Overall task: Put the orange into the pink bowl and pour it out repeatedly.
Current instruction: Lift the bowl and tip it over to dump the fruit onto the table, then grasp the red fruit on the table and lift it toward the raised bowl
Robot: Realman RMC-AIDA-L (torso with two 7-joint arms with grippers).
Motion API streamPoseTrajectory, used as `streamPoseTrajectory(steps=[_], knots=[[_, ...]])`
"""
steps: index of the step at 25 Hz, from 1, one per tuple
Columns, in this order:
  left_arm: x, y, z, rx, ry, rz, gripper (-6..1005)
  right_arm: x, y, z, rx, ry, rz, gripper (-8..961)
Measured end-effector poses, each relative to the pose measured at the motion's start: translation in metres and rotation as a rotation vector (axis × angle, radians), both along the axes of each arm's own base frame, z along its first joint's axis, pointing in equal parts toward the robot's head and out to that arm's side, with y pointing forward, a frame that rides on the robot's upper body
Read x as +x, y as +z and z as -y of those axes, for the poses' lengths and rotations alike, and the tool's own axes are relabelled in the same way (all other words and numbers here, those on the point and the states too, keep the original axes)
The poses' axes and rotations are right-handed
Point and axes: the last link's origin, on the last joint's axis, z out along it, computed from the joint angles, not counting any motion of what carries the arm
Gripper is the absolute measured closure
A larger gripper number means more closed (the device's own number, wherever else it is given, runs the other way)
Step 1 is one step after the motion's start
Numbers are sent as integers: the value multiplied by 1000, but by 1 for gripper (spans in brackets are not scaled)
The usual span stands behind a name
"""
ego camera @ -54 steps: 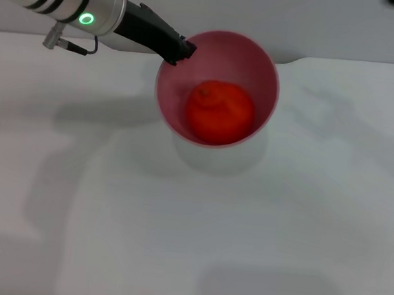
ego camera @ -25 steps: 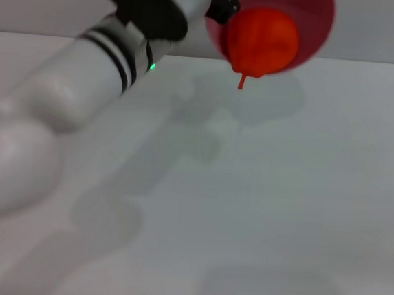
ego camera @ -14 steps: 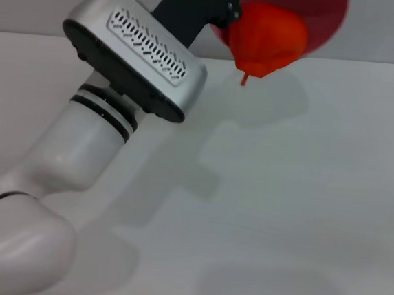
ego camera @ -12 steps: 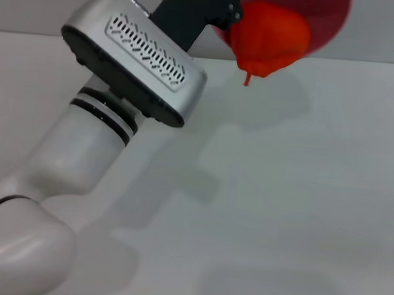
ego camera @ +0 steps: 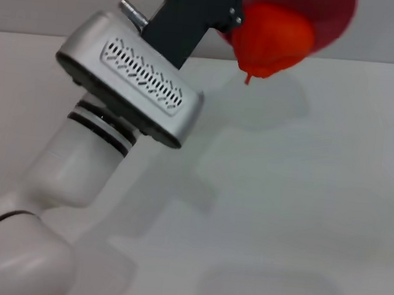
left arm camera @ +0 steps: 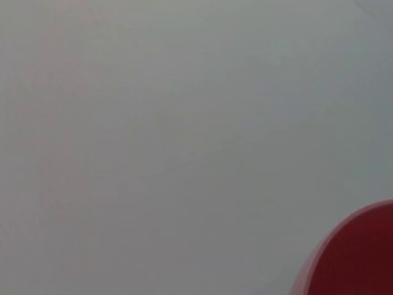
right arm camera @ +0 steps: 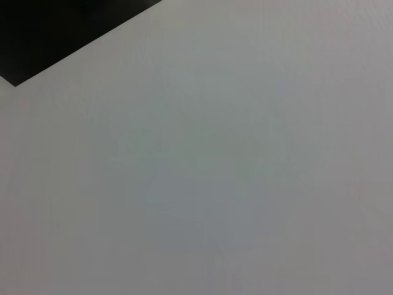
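Because the left claw [ego camera: 229, 16] has the pink bowl [ego camera: 332, 18] lifted high and tipped, the relation that counts is where the orange [ego camera: 272, 38] sits against the bowl's mouth: it lies at the lower lip, on the side turned toward the head camera, bulging past the rim with a small stem-like point hanging below it. The bowl's opening faces down and toward the robot, so the fruit's way out is over that near edge and onto the white tabletop [ego camera: 296, 197] beneath, well apart from it. The claw's dark fingers sit at the bowl's left rim, pinching it as far as can be judged; the fingertips themselves are hidden by the fruit and rim. In the left wrist view only a curved slice of the pink bowl [left arm camera: 356, 258] shows. The right claw is in none of the views; its wrist camera shows bare tabletop and something dark across the top-left corner. A little more tilt should release the fruit.
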Motion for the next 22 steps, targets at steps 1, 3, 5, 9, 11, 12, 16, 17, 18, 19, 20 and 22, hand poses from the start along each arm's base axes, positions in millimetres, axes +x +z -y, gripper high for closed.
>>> streamPoseTrajectory(steps=[1,3,5,9,11,12,16,17,18,19,20,22], knots=[[0,0,0,0,0,0,957,0,-1,0,-3,1,-1,411],[-2,3,5,47,-33,20,957,-1,-3,-1,-10,4,-3,411],[-2,5,5,54,-36,23,957,-1,-4,-1,-13,5,-4,411],[-2,8,10,86,-58,48,957,-2,-5,-2,-19,9,-5,411],[-2,10,13,99,-69,59,957,-3,-6,-3,-21,10,-7,412],[-3,10,12,97,-67,58,957,-3,-6,-3,-22,11,-8,412],[-3,6,8,70,-59,39,957,-5,-6,-5,-22,16,-10,412],[-2,4,7,61,-58,33,957,-5,-6,-5,-22,17,-10,412],[-2,4,7,56,-56,31,957,-6,-6,-6,-22,18,-10,412],[-2,3,5,42,-49,31,957,-6,-6,-6,-22,18,-10,412],[-1,1,2,18,-38,35,957,-6,-6,-6,-23,18,-11,412],[1,0,-9,-66,7,67,957,-5,-7,-6,-25,15,-13,412]])
